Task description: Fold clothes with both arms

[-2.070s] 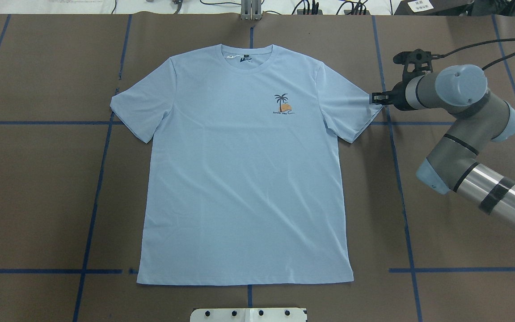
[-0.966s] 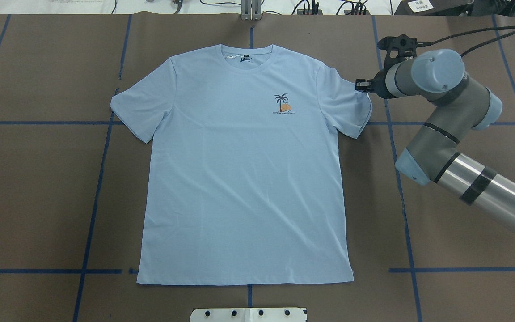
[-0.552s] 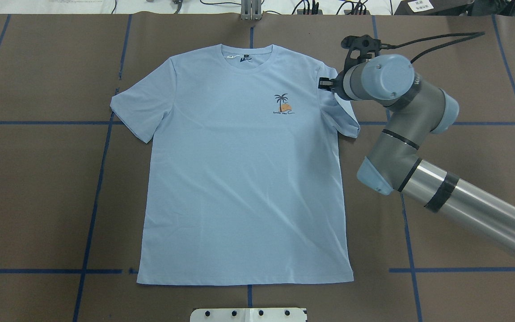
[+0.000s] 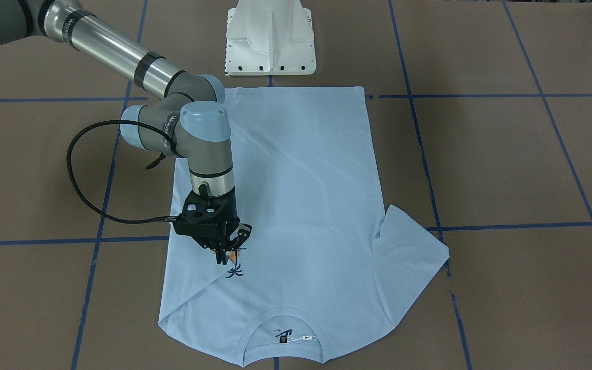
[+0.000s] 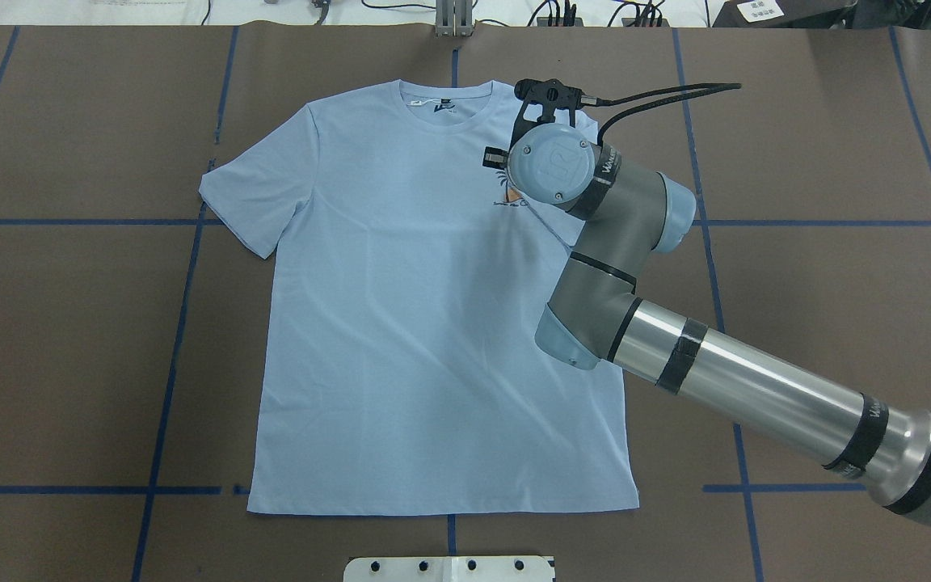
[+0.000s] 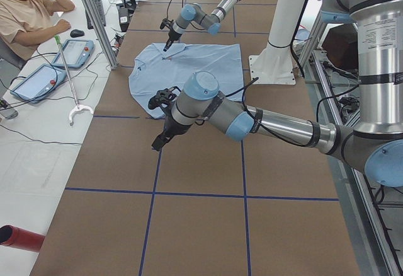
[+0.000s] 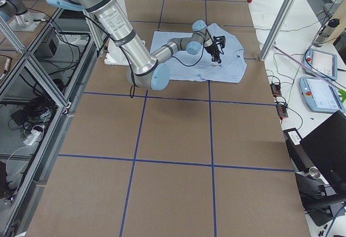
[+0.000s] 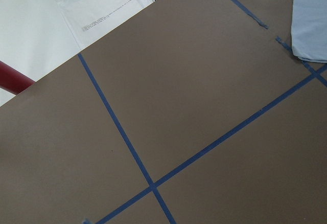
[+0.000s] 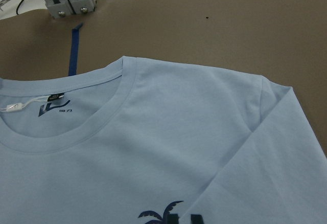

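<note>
- Since 0.6 s ago, right arm (image 5: 676, 364) has swung further in over the T-shirt (image 5: 433, 339); wrist now sits over the chest, not at the shoulder edge.
- T-shirt lies flat, front up, centre of the overhead frame, collar (image 5: 449, 109) toward the top edge, hem toward the bottom.
- Sleeve (image 4: 193, 288) on the left side of the front-facing view is pulled inward and folded over the chest, with a diagonal crease running to the shoulder corner.
- Other sleeve (image 4: 414, 257) is spread flat, right of centre in that view.
- Right gripper (image 4: 222, 257) points down, fingers clenched on the folded sleeve's tip, right at the palm print (image 4: 234, 271).
- Neck label and white tag (image 4: 288, 338) show inside the collar, bottom centre of the front-facing view.
- Black cable (image 4: 77, 180) loops out left of the right wrist.
- Left arm (image 6: 264, 121) is large in the middle of the exterior left view; left gripper (image 6: 160, 140) hangs over bare table, near the shirt's spread sleeve but apart from it. Cannot tell whether its fingers are parted or closed.
- Left wrist view shows brown table and a shirt corner at upper right.
- Table (image 5: 69, 339) is brown with blue tape lines (image 5: 166, 364).
- White pedestal base (image 4: 270, 36) stands at top centre of the front-facing view.
- Person (image 6: 25, 11) sits at upper left of the exterior left view.
</note>
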### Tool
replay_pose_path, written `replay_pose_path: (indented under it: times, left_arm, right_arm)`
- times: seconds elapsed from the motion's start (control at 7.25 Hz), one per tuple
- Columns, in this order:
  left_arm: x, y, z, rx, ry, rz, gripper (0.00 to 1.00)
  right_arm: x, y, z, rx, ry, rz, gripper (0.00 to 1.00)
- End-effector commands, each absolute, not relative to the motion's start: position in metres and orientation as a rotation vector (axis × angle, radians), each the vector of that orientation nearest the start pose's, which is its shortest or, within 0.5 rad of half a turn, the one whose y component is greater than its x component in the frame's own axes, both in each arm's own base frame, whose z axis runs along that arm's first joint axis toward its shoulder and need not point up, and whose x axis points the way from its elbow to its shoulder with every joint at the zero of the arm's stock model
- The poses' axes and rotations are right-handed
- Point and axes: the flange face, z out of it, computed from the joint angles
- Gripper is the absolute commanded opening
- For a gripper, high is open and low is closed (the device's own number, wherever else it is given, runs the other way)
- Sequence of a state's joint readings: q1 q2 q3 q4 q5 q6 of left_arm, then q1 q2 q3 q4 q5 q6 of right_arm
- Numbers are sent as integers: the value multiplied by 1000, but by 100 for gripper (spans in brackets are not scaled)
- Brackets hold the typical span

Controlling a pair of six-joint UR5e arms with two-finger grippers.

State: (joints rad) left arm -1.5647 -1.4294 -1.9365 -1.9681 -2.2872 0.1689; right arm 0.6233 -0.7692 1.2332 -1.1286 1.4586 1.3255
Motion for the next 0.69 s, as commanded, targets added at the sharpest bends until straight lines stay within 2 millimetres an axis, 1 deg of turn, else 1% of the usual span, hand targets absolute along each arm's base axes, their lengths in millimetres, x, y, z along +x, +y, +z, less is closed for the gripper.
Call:
replay_pose_path:
  times: [0.0, 0.14, 0.28, 0.41, 0.55]
  left_arm:
    - [-64, -455, 489, 688, 640, 398, 100]
    - [-64, -458, 477, 752, 639, 397, 100]
    - [-60, -468, 458, 778, 680, 300, 100]
    - [-29, -480, 450, 767, 724, 311, 100]
    - [18, -508, 451, 732, 761, 384, 100]
  right_arm:
    - [-558, -594, 241, 453, -793, 390, 100]
    - [-538, -610, 222, 377, -804, 322, 100]
    - [-503, -630, 215, 389, -778, 246, 100]
    - [-458, -649, 220, 354, -774, 165, 100]
    - [-394, -659, 238, 331, -811, 99, 100]
